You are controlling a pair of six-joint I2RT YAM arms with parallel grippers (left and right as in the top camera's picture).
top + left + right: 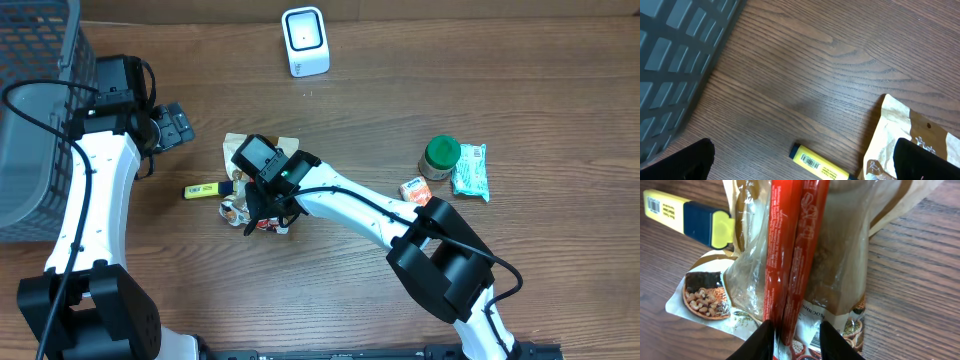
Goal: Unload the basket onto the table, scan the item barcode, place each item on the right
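- The snack bag (288, 148) lies on the bench (520, 80) near its middle. It is a tan and clear pouch with a red strip down it and a printed picture of nuts at one corner.
- The right claw (796, 335) is down on the bag, with a black fingertip (762, 339) against one side of the red strip and the other fingertip against the clear film on the far side.
- The claw is narrowed about that fold. Whether it truly pinches the bag or only brackets it, I cannot tell.
- From overhead, the right wrist and its camera cover the middle of the bag. Only the tan top edge and the printed lower corner show around them.
- A yellow highlighter (203, 190) with a dark blue cap lies just beside the bag on its left, cap end toward it. It carries a small barcode of its own.
- The scanner (305, 40), a white box, stands upright at the far edge of the bench, well apart from the bag.
- The left claw (175, 125) hangs above the bench beside a grey mesh basket (30, 120) with its dark fingers spread wide and nothing between them.
- A green-lidded jar (440, 155), a teal packet (470, 172) and a small orange box (415, 190) sit together off to the right, away from both claws.
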